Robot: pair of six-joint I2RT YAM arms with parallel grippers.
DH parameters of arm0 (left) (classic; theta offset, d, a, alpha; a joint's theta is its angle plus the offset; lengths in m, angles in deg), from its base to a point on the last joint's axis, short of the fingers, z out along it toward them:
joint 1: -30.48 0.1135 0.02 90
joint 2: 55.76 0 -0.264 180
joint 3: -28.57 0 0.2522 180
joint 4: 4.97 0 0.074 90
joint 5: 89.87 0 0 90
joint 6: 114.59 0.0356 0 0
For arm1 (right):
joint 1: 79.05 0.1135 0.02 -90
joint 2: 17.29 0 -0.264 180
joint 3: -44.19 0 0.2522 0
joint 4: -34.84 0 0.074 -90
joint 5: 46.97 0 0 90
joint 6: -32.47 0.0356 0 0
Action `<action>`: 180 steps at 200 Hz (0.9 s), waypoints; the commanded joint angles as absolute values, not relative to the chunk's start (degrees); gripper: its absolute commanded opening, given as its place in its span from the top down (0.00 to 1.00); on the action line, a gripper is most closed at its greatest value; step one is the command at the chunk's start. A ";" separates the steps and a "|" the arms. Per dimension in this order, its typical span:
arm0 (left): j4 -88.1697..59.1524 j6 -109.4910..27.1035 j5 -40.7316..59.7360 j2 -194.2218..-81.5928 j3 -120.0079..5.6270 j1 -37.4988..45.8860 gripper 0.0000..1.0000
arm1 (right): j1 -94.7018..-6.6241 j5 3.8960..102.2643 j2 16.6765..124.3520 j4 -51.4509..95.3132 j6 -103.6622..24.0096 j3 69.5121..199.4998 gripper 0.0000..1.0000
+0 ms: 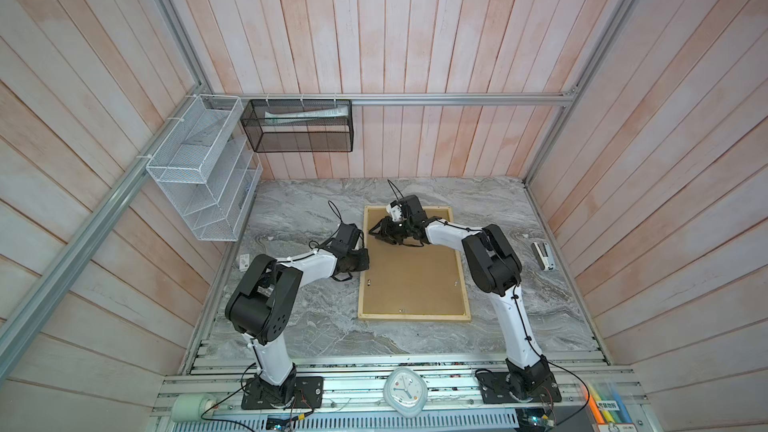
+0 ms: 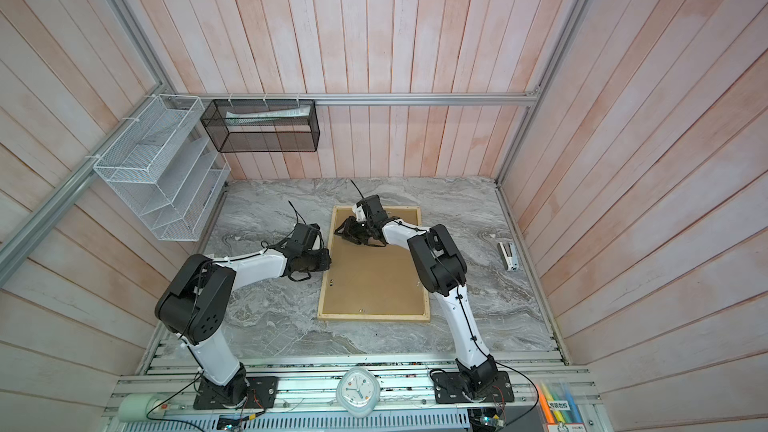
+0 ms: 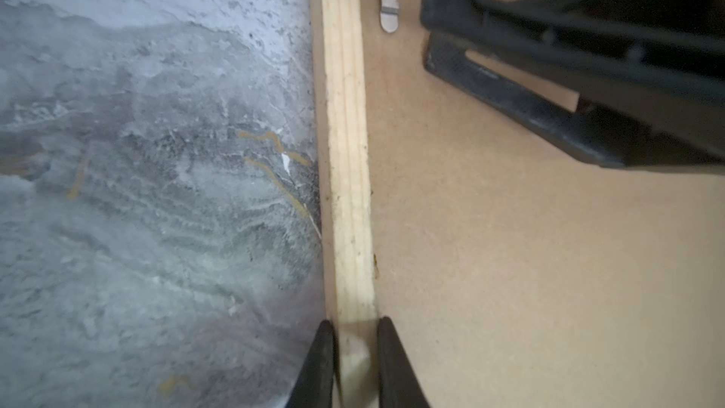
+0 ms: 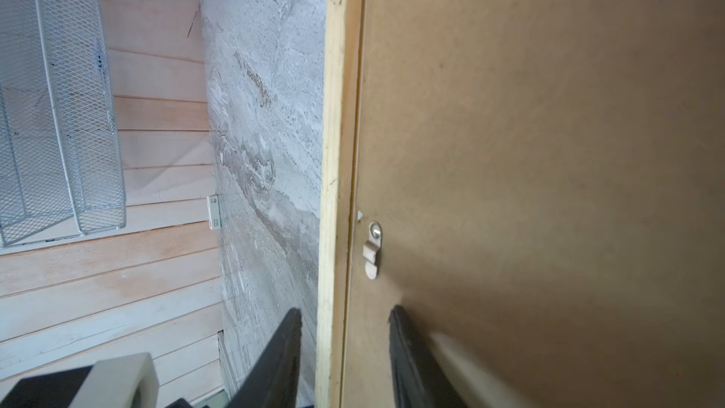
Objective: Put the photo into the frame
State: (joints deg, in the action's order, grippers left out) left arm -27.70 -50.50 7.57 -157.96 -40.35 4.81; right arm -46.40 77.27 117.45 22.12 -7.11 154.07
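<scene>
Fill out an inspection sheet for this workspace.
Surface: grey marble-pattern tabletop; no spills seen.
Job's things: pale wooden picture frame lies face down, with a plain brown backing board inside and small metal clips on the board. Photo not in view.
Clutter: small white stapler-like item near the right edge; small white tag at the left edge.
Grippers: left pincer shut on the frame's left slat; right pincer open, straddling that slat near the far corner.
Cables: black cables run along both arms and trail from the bases.
Surroundings: white wire rack, black mesh basket, plank walls, white clock.

Left arm (image 1: 270, 357) and right arm (image 1: 509, 317) share glossy white shells (image 1: 309, 264), matte-black joints (image 1: 266, 297), thin black cables (image 1: 522, 320), screwed black base plates (image 1: 311, 390) and tapered black fingers (image 3: 319, 366).
</scene>
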 commanded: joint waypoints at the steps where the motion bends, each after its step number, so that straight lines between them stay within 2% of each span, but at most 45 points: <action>1: -29.24 -50.85 13.05 -157.10 -38.28 4.03 0.83 | -45.72 72.91 120.14 17.96 -6.23 156.27 0.60; 180: -26.11 -51.19 15.87 -155.36 -34.94 2.98 0.83 | -43.36 66.70 123.93 19.55 6.52 158.33 0.59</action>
